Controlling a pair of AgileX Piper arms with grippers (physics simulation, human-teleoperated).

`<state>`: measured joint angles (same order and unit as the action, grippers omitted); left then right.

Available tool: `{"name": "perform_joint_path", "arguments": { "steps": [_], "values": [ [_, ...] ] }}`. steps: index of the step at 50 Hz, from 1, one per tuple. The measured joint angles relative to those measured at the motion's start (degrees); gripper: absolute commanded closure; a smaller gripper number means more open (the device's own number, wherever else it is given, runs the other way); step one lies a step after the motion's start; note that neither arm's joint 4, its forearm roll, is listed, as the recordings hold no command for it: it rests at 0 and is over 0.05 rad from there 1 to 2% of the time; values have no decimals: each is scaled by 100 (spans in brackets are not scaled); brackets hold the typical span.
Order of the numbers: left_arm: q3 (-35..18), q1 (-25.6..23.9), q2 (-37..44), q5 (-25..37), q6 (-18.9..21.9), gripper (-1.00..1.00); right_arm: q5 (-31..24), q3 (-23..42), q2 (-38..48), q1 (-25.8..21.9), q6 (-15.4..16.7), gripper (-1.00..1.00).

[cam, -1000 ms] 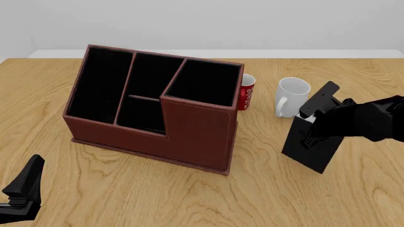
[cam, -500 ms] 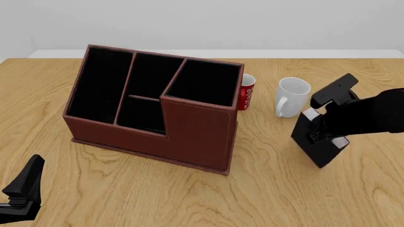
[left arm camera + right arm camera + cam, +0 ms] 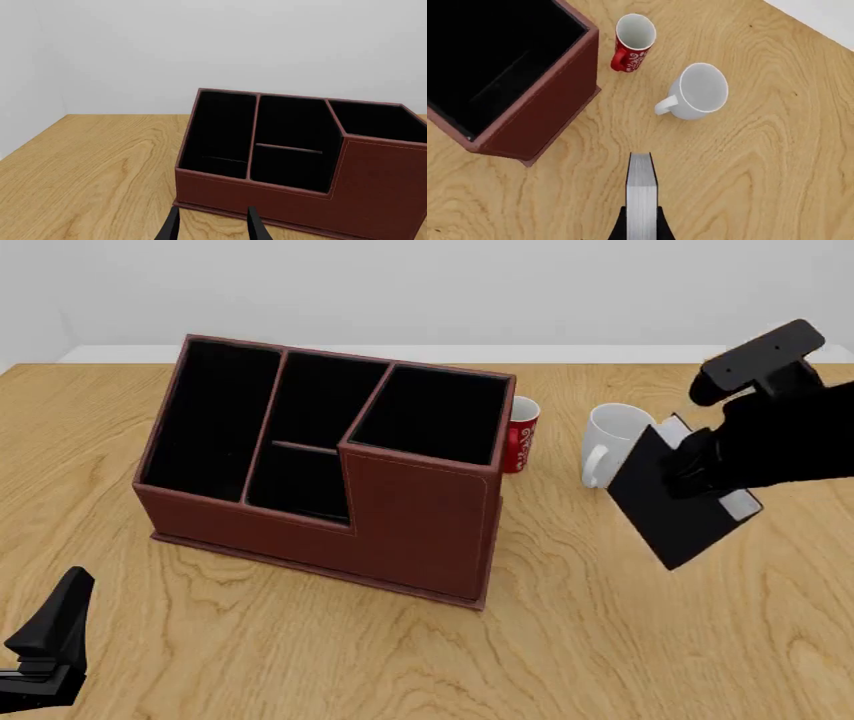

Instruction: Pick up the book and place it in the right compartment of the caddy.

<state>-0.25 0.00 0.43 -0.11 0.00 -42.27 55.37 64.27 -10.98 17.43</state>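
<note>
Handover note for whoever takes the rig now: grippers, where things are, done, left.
Right gripper: shut on the book, which is lifted off the table and tilted, in front of the white mug in the front view.
Left gripper: open, holding nothing, parked low near the front left of the caddy.
Right compartment: nothing seen in it. A red mug stands just beside the caddy's right wall.
Done: book grasped and picked up.
Left: carry it left over the right compartment, lower it in, release. Probably best to square the book up before lowering.
</note>
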Motion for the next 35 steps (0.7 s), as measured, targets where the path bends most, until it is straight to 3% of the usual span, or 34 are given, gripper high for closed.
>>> {"name": "perform_joint_path", "arguments": {
  "steps": [14, 35],
  "values": [
    [0, 0, 0, 0, 0, -100, -898, 1010, -245, -437, -221, 100],
    [0, 0, 0, 0, 0, -100, -2005, 2804, 49, -716, -6, 100]
  ]
}}
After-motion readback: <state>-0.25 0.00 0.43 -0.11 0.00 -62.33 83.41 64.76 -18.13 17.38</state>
